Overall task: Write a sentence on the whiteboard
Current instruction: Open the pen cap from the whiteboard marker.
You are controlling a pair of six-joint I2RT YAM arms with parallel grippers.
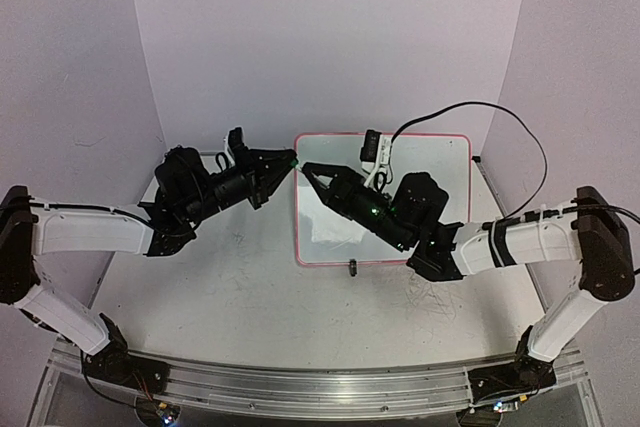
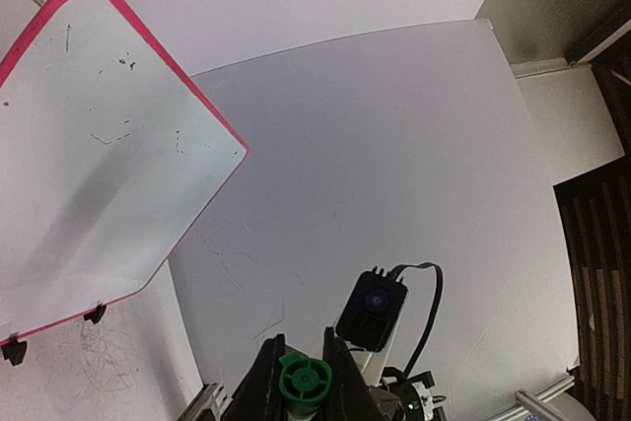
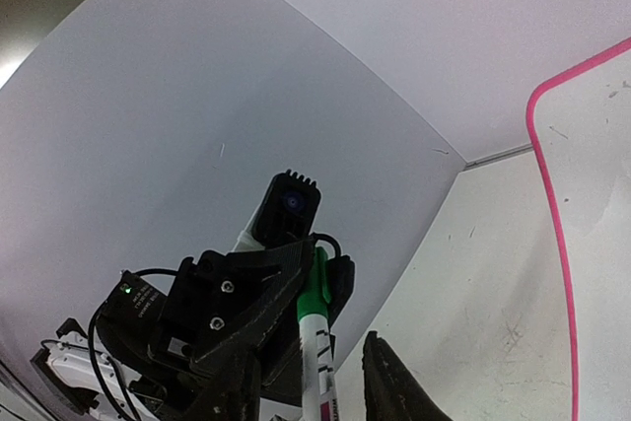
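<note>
The whiteboard lies flat at the table's middle back, with a pink-red frame. It also shows in the left wrist view and the right wrist view. No green sentence shows on it, only small dark specks. My left gripper hovers at the board's left top corner, shut on the green cap of a white marker. My right gripper faces it from over the board. Its fingers stand apart on either side of the marker's body, with gaps on both sides.
Two black clip feet sit on the board's near edge. The scuffed white tabletop lies around it, with white walls on three sides. A black cable loops above the right arm. A metal rail runs along the front.
</note>
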